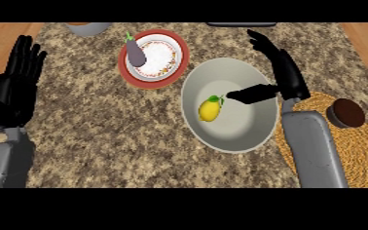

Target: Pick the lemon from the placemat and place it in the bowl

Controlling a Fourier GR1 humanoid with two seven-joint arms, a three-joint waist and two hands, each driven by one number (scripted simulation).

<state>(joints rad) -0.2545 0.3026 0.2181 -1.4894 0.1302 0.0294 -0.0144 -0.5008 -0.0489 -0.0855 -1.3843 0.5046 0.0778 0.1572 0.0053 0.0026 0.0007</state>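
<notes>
Where the speckled granite counter point(93, 126) fills the view, the biggest thing on it is the pale bowl point(241, 73), standing right of centre. To its right, at the near right, lies the round woven placemat point(345, 146), its left part hidden under the robot's grey right forearm; a small dark brown round object point(345, 113) sits on the mat's far part. Left of the bowl and farther back is a red plate point(126, 73) carrying a white dish point(159, 56), with a small eggplant point(134, 51) lying on the dish's left side. The right hand point(282, 73) hangs over the bowl's right rim, fingers straight and spread toward the far side, thumb pointing left into the bowl, holding nothing. The left hand point(20, 78) rests open at the left edge, fingers up. The lemon point(209, 110) lies inside the bowl, on its left side, apart from the thumb.
</notes>
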